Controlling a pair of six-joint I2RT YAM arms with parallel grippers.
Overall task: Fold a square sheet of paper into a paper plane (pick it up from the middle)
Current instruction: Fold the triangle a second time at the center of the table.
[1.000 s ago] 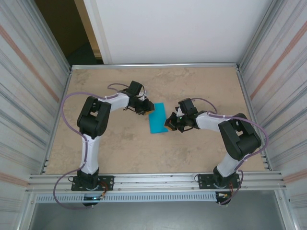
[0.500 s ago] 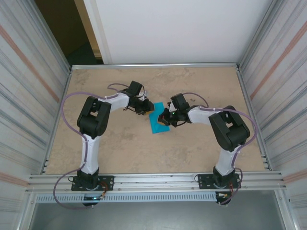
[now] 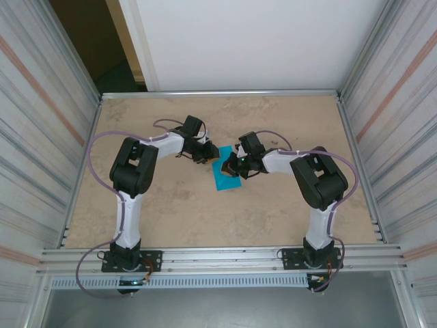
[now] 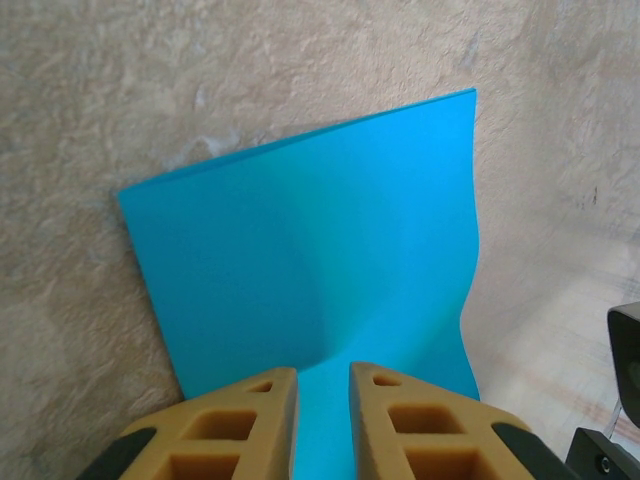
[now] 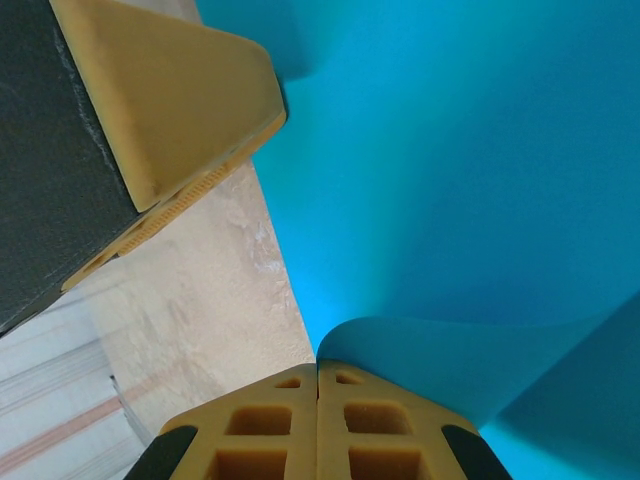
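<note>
Top view: the square sheet of paper (image 3: 224,178) lies mid-table (image 3: 157,219), with the left gripper (image 3: 207,158) at its far-left edge and the right gripper (image 3: 231,167) over its middle. Left wrist: jaws slightly parted, the buckled sheet running into the gap; grip unclear. Right wrist: jaws closed, pinching the sheet's curled edge.

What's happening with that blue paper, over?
Left gripper pinches square sheet of paper at one edge. Right gripper shut on its curled-over flap. Sheet partly lifted off table. Nothing in the way.
</note>
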